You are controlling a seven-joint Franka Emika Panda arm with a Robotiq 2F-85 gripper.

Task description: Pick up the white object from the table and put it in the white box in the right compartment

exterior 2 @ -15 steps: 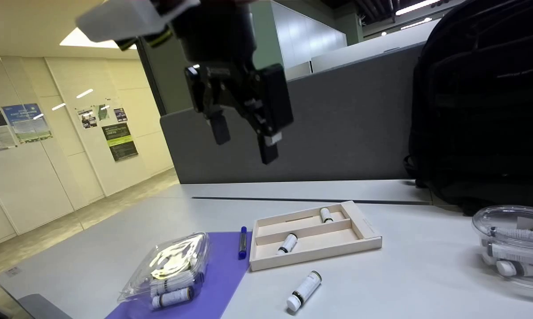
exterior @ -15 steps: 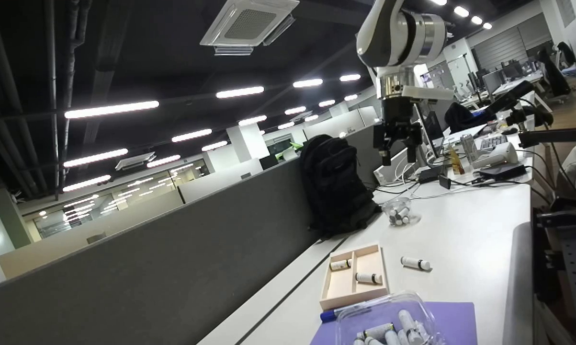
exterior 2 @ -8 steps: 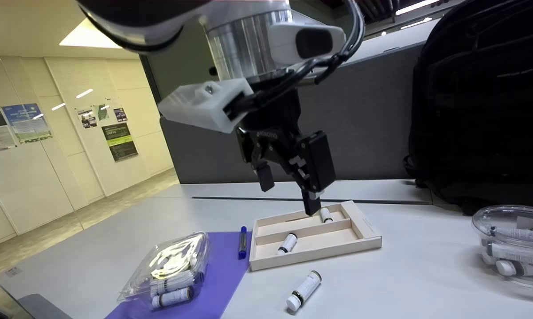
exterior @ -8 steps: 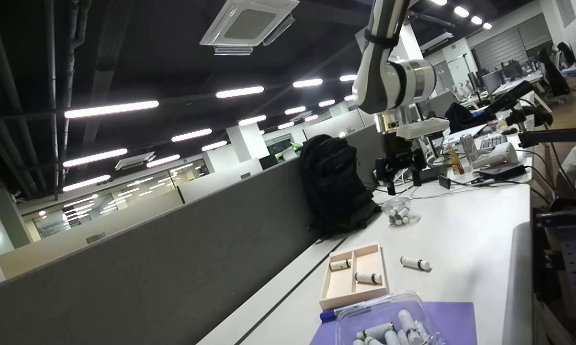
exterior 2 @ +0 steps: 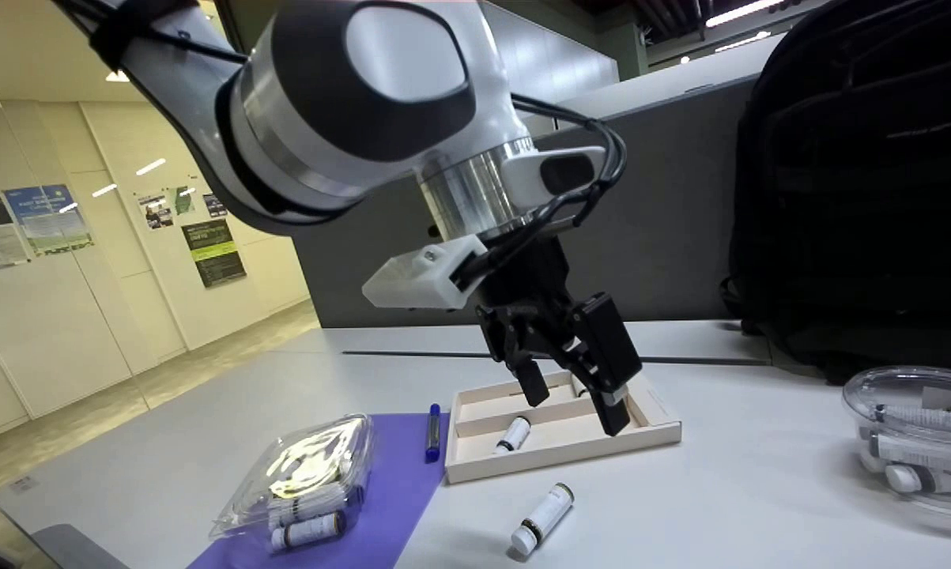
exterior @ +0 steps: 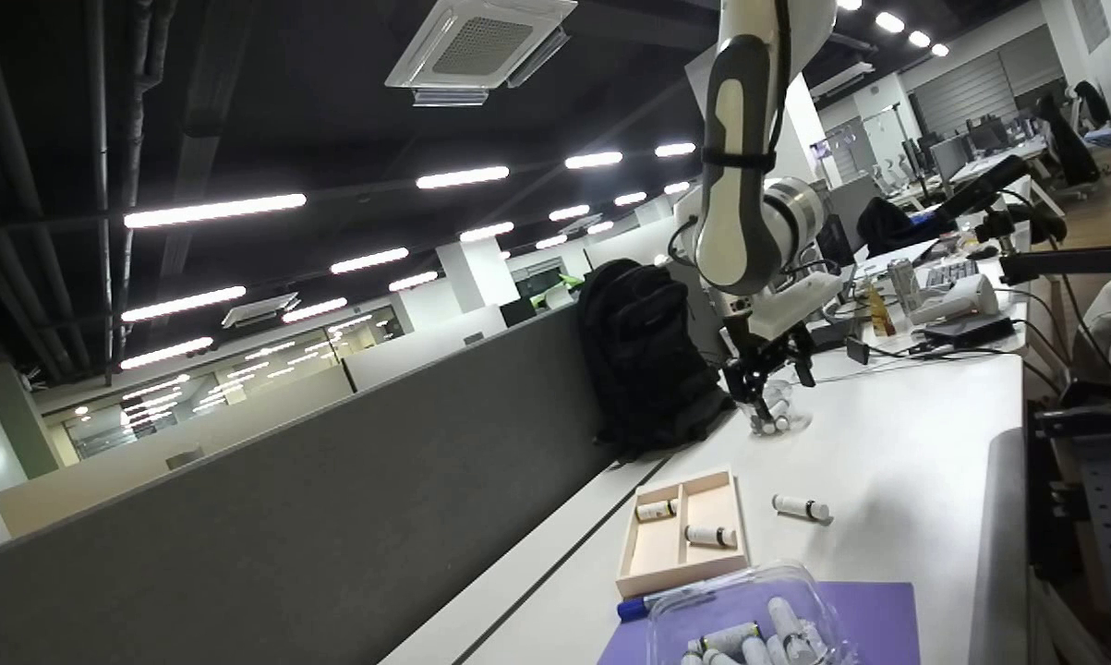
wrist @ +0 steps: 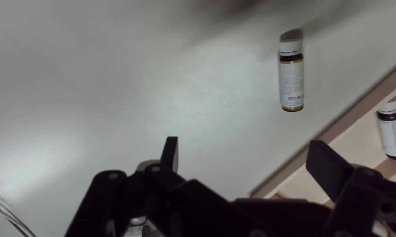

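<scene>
My claw (wrist: 244, 149) hangs above the table (wrist: 118, 65), empty, its fingers (wrist: 329, 166) spread well apart. The loose white bottle (wrist: 291, 84) lies on its side on the table, beyond them in the wrist view and toward the finger nearer the tray (wrist: 359, 112). Its long axis runs across the line between the fingers, so I judge I need reach and a sideways shift, with little twist.

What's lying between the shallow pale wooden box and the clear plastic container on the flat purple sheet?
A slim blue-capped marker, lying mostly on the purple sheet between the box and the container. Both exterior views show it.
</scene>
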